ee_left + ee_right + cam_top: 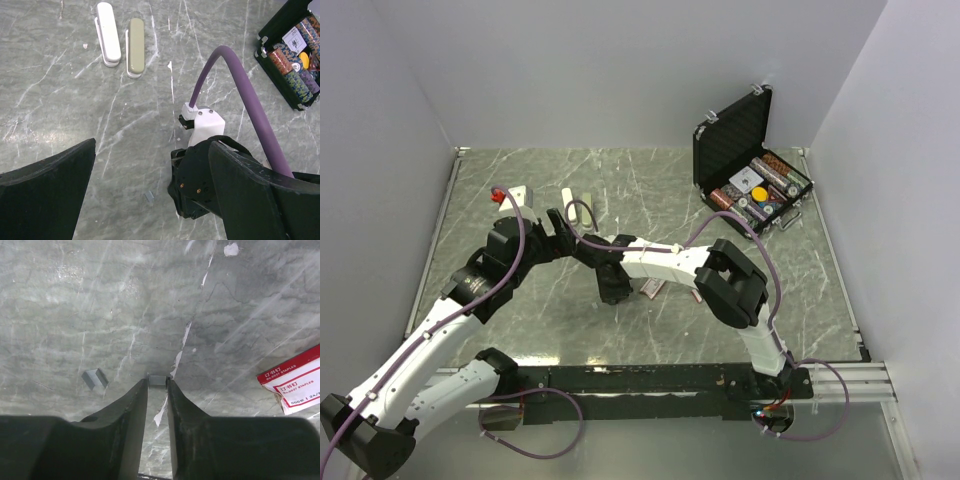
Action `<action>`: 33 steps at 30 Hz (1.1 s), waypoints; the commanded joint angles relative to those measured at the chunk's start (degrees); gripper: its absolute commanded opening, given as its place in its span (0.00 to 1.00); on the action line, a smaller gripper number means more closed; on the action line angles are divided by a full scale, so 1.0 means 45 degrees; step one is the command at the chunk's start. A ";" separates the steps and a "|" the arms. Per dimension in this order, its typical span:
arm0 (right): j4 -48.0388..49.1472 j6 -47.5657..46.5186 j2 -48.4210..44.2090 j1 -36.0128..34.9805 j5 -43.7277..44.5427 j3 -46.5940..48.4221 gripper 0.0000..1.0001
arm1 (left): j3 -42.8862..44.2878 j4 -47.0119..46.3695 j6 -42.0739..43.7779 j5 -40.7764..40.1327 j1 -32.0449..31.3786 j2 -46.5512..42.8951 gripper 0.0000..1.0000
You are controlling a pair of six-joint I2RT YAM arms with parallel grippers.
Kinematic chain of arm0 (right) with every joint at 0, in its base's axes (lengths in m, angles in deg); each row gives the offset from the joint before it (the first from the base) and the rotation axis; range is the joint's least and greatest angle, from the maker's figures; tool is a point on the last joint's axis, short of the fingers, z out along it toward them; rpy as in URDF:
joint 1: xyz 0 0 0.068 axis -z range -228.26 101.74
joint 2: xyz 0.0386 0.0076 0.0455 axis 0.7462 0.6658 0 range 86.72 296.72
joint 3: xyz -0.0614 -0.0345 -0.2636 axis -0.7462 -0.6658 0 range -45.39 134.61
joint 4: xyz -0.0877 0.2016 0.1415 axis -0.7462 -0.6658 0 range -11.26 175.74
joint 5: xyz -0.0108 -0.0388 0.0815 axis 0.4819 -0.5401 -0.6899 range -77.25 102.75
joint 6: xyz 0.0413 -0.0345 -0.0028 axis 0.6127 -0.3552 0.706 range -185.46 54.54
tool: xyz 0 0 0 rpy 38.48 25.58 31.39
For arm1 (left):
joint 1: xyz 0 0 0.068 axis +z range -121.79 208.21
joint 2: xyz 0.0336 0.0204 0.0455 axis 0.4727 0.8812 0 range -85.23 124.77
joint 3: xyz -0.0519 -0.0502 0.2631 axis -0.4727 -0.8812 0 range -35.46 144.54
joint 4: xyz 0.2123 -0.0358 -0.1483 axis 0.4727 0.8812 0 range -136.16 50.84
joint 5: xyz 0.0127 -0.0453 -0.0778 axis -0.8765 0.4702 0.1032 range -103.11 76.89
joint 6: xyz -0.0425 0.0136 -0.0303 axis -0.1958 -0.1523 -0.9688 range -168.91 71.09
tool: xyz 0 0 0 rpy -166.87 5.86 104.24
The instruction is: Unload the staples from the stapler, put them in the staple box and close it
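Observation:
My right gripper (158, 386) is shut on one tiny grey staple strip (158, 380), pinched at its fingertips just above the marble table. A second staple strip (94, 378) lies loose on the table to its left; it also shows in the left wrist view (148, 197). Two staplers lie at the back side by side, one white (108, 33) and one olive (135, 46), also visible from above (576, 203). My left gripper (152, 150) is open wide and empty, hovering behind the right gripper (612, 290).
A pink-and-white staple box (295, 385) lies right of the right gripper, also seen from above (650, 290). An open black case of poker chips (750, 175) stands at the back right. A small grey object with a red tip (505, 196) is at the back left.

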 commanded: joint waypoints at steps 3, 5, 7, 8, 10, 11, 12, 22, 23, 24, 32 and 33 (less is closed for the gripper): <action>-0.0352 0.0050 0.0060 -0.0033 0.0210 0.0200 0.26 | 0.0006 -0.0358 -0.0027 0.0334 -0.0059 -0.0185 0.99; -0.0352 0.0011 0.0060 -0.0033 0.0230 0.0258 0.23 | 0.0006 -0.0358 -0.0008 0.0333 -0.0039 -0.0185 0.99; -0.0333 -0.0028 -0.0018 -0.0033 0.0288 0.0258 0.22 | 0.0026 -0.0358 -0.0027 0.0314 -0.0059 -0.0185 0.99; -0.0333 -0.0067 -0.0077 -0.0033 0.0366 0.0239 0.22 | 0.0026 -0.0358 -0.0008 0.0314 -0.0059 -0.0166 0.99; -0.0314 -0.0106 -0.0252 -0.0033 0.0522 0.0142 0.22 | 0.0026 -0.0339 -0.0008 0.0314 -0.0059 -0.0185 0.99; -0.0294 -0.0145 -0.0408 -0.0033 0.0619 0.0103 0.22 | 0.0026 -0.0339 -0.0008 0.0333 -0.0059 -0.0166 0.99; -0.0274 -0.0165 -0.0525 -0.0052 0.0794 0.0044 0.22 | 0.0045 -0.0319 0.0011 0.0314 -0.0059 -0.0146 0.99; -0.0274 -0.0945 -0.3121 0.0142 0.2300 -0.1107 0.22 | -0.0014 -0.0437 0.0070 0.0353 -0.0058 -0.0049 0.99; -0.0294 -0.1082 -0.3337 0.0239 0.2358 -0.1263 0.22 | 0.0006 -0.0417 0.0070 0.0392 -0.0059 0.0010 0.99; -0.0294 -0.1238 -0.3629 0.0318 0.2571 -0.1420 0.22 | 0.0025 -0.0398 0.0090 0.0411 -0.0059 0.0010 0.99; -0.0470 -0.2624 -0.5582 0.1546 0.3315 -0.2590 0.20 | -0.0072 -0.0476 0.0090 0.0432 -0.0059 0.0107 0.99; -0.0431 -0.2703 -0.5914 0.1704 0.3335 -0.2786 0.20 | -0.0053 -0.0475 0.0109 0.0431 -0.0039 0.0127 0.99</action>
